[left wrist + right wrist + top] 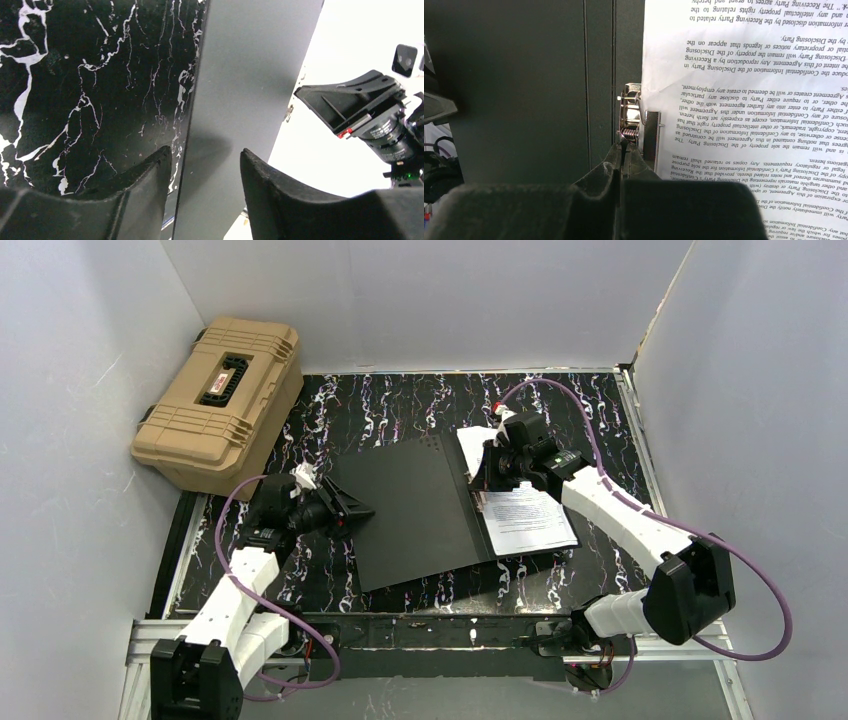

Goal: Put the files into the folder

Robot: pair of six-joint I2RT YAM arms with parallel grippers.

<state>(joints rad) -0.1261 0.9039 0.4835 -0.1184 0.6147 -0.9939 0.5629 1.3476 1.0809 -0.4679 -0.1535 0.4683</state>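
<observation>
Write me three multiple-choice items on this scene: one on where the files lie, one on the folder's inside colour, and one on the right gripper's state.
1. Where do the files lie?
A) hidden under the folder
B) on the right half of the open folder
C) on the folder's left half

2. What colour is the folder's inside?
A) red
B) blue
C) black

3. How do the jaws of the right gripper stand?
A) shut
B) wide open
C) out of every view

Answers:
1 B: the top view shows the printed sheets lying on the right half.
2 C: the bare left half is plain black.
3 A: the right wrist view shows the fingers pressed together beside the metal clip.
</observation>
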